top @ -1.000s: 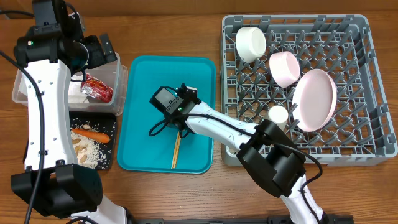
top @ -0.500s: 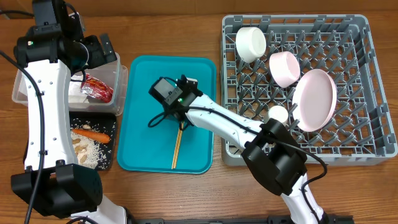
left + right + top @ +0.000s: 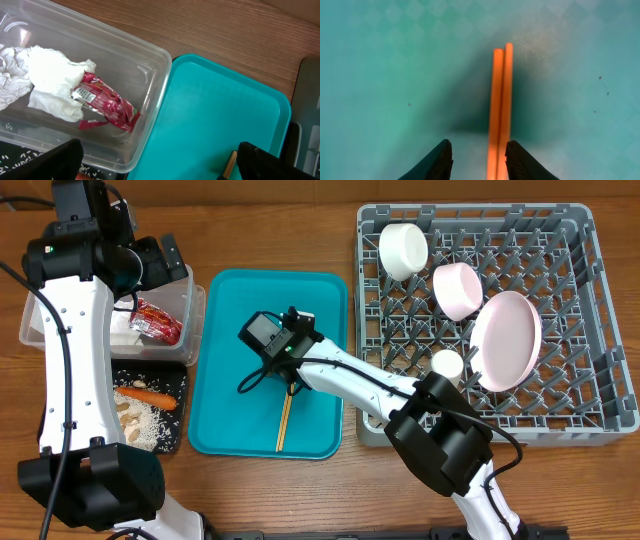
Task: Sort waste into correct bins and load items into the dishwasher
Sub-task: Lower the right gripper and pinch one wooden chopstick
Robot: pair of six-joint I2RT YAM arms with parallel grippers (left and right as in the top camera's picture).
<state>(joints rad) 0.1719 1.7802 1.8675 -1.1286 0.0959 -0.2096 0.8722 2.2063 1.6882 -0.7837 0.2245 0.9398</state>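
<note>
Two wooden chopsticks point(image 3: 500, 110) lie side by side on the teal tray point(image 3: 230, 310). My right gripper point(image 3: 479, 160) is low over their near end, open, with the pair between its fingers. They sit close against the right finger point(image 3: 520, 160), and a gap shows on the left side. In the overhead view the right gripper point(image 3: 290, 383) is at the upper end of the chopsticks point(image 3: 283, 423). My left gripper point(image 3: 162, 165) hangs wide open and empty above the clear tub point(image 3: 150, 75), which holds a white napkin point(image 3: 50, 80) and a red wrapper point(image 3: 105, 102).
The black tray point(image 3: 178, 380) holds a carrot point(image 3: 150, 396), peanuts point(image 3: 128, 415) and rice point(image 3: 152, 428). The grey rack point(image 3: 600, 300) at the right holds a white bowl point(image 3: 403, 250), a pink bowl point(image 3: 457, 288), a plate point(image 3: 506, 340) and a small cup point(image 3: 446, 364).
My right wrist has shifted slightly over the teal tray, up and left, then a little back. The chopsticks still lie flat. The left arm has not moved.
</note>
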